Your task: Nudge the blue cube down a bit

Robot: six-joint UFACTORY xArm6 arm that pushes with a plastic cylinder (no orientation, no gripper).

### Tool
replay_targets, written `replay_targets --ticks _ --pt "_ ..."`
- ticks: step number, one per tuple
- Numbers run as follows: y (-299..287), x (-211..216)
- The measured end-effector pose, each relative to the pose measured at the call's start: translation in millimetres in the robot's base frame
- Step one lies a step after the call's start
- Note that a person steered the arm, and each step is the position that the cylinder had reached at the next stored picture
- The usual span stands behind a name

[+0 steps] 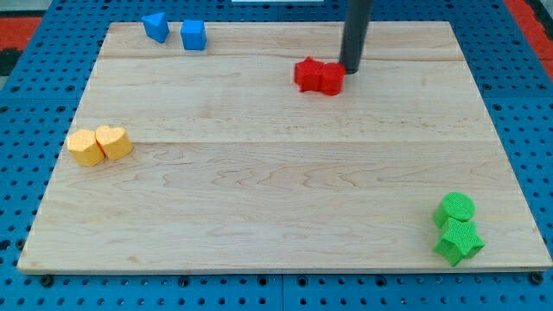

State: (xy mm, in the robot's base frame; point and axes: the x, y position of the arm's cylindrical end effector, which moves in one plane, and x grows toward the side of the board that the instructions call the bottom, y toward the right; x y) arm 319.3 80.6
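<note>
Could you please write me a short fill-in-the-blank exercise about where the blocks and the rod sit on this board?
1. My tip sits just right of the two ____ blocks.
2. The blue cube lies right of the blue ____.
3. The two green blocks sit near the view's bottom ____ corner.

Missing words: red; triangle; right

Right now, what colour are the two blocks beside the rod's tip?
Red: both red blocks sit just left of my tip, seen in the camera view.

2 blue blocks (156, 26) (193, 35), 2 red blocks (308, 74) (331, 79), 2 yellow blocks (85, 148) (114, 142), 2 green blocks (455, 208) (459, 241).
</note>
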Motion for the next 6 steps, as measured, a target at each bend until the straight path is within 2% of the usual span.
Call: replay_targets --ticks 1,2,3,6 --pt "-37.5 -28.9" --pt "-51.9 -98.7" --pt "-95.4 -126.0" --pt "-196.6 -127.8"
